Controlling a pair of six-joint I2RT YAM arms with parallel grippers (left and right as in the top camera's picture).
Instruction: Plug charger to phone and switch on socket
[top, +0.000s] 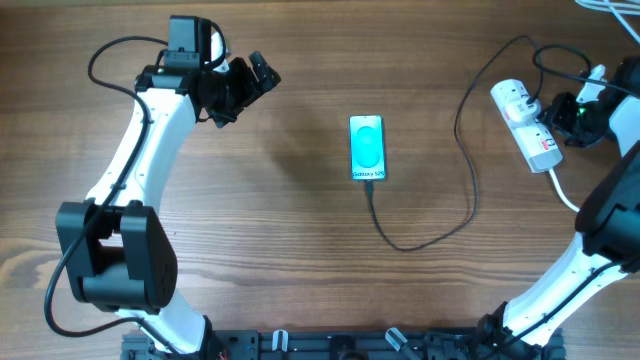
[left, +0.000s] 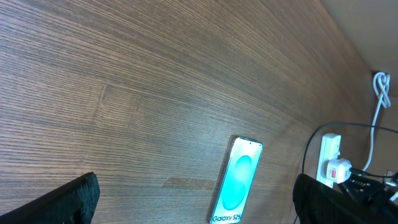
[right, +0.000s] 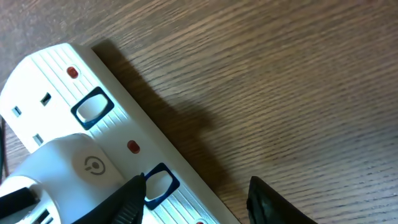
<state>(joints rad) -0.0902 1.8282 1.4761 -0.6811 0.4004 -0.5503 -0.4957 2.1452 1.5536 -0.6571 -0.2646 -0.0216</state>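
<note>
Cyan-screened, white-edged smartphone (top: 367, 148) flat mid-table, plug end hard to judge

Screen text reads "Galaxy S25", readable in the left wrist view. The thin black charger cable (top: 400, 247) loops from the phone's bottom end toward the glossy white plastic power strip (top: 528, 125); can't tell if the tip is seated. The strip's red label (top: 545, 150) is unreadable, and its white plug (right: 74, 168) shows a power symbol. The right gripper (right: 196, 183) has fingers apart, one over a rocker switch (right: 158, 185). The left gripper (top: 248, 92) is spread wide over the woodgrain table (top: 250, 220).

The phone (left: 236, 183) lies on the table (left: 124, 93) left of the socket (left: 331, 163).
</note>
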